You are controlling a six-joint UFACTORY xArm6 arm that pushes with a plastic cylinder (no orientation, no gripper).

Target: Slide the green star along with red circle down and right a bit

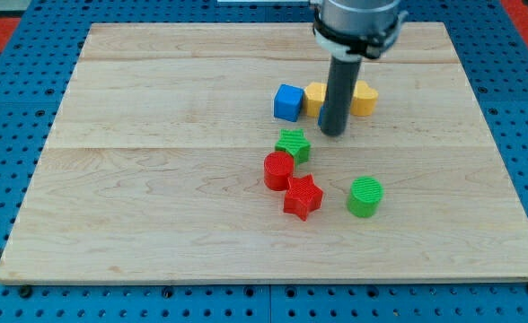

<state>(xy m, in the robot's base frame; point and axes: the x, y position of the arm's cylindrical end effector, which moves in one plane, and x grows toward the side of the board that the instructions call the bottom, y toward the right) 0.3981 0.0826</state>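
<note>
Tip position: my tip point(334, 133) sits above and to the right of the green star point(293, 144), just beside it with a small gap, and directly below the yellow blocks point(363, 99). No claw on this rig, only the bare rod, so nothing opens or clamps.

Green star touches the red circle point(278, 170), which lies at its lower left. Red star point(303, 197) sits against the red circle's lower right. Green cylinder point(365, 196) stands apart, further right. Blue cube point(288, 102) lies above the green star, left of the yellow blocks.

Judgement: the push needs to come from the upper left of the pair, so the tip should first go round the green star's top to its far side. A contact centred between green star and red circle seems best; off-centre risks splitting them. Red star lies in the travel path and will likely be shoved along. Short stroke only.
</note>
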